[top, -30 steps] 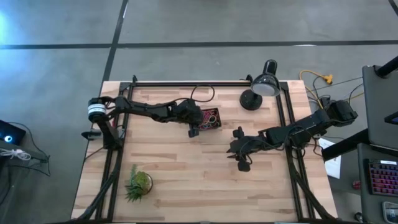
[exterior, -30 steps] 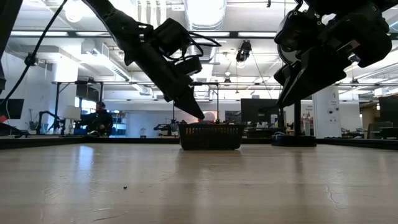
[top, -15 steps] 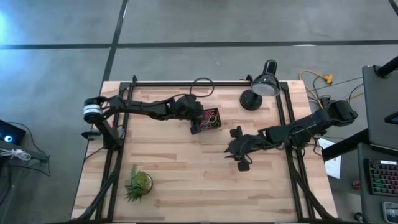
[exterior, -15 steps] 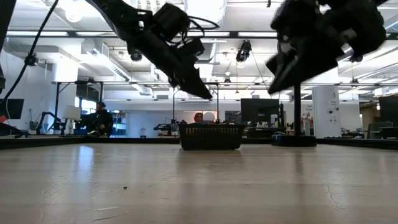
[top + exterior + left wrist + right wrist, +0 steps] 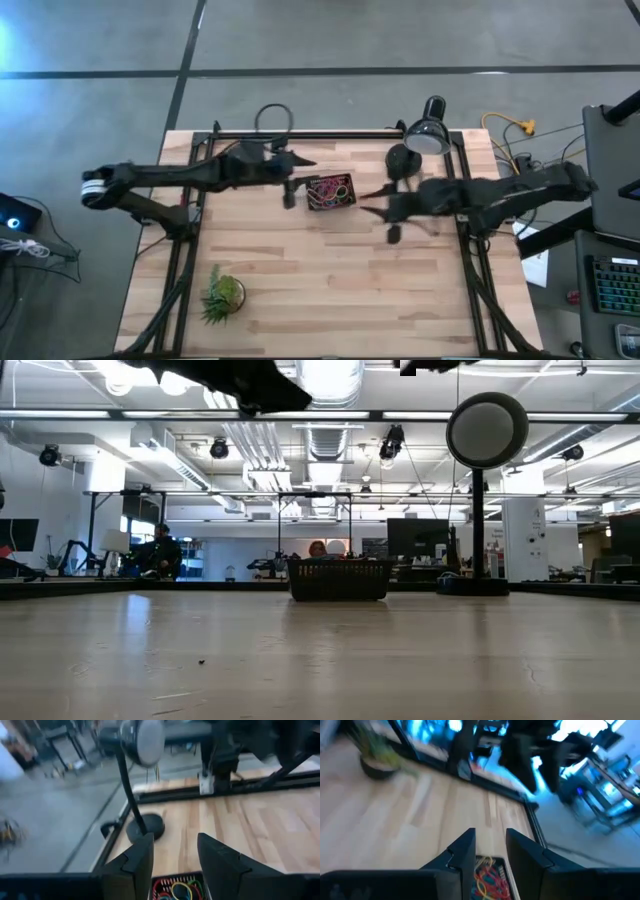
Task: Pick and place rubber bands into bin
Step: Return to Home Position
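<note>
The black ribbed bin (image 5: 347,201) stands on the far middle of the table and holds a heap of coloured rubber bands (image 5: 328,190). It also shows in the low view as a dark bin (image 5: 340,579). My left gripper (image 5: 305,163) hovers high, just left of the bin and toward the far edge, open and empty. My right gripper (image 5: 368,196) hovers high just right of the bin, open and empty. Each wrist view looks past its open gripper, left (image 5: 175,845) and right (image 5: 490,840), down at the rubber bands (image 5: 176,889) (image 5: 487,877).
A black desk lamp (image 5: 418,142) stands at the far right, its base (image 5: 145,827) right of the bin and a little farther back and its round head (image 5: 487,428) high in the low view. A spiky green plant (image 5: 223,294) sits near the table's near left corner. Bare wood lies toward the near edge.
Both grippers have risen well above the table, leaving the top of the low view. The left one lifted from the bin's left edge and drew back toward the far-left. The right one swung from mid-table toward the far edge, up beside the bin. The bin stayed put.
</note>
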